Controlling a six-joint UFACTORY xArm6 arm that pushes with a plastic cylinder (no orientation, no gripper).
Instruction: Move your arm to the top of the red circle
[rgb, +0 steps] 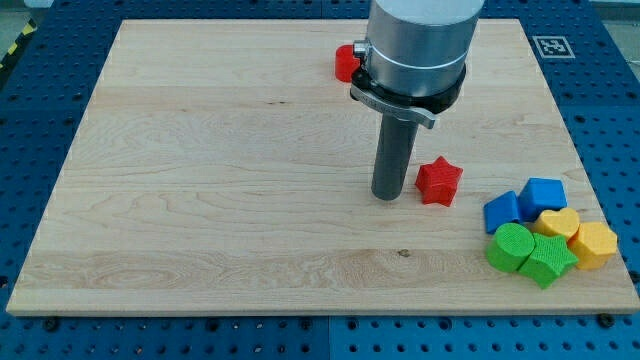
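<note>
The red circle (346, 63) lies near the view's top centre of the wooden board (200, 180), partly hidden behind my arm's grey body. My tip (388, 196) rests on the board well below the red circle, toward the view's bottom. A red star (438, 182) lies just to the right of my tip, a small gap apart.
A cluster of blocks sits at the board's lower right: a blue block (502, 211), a blue block (545, 194), a yellow heart-like block (556, 224), a yellow block (595, 244), a green circle (511, 246) and a green star (547, 260).
</note>
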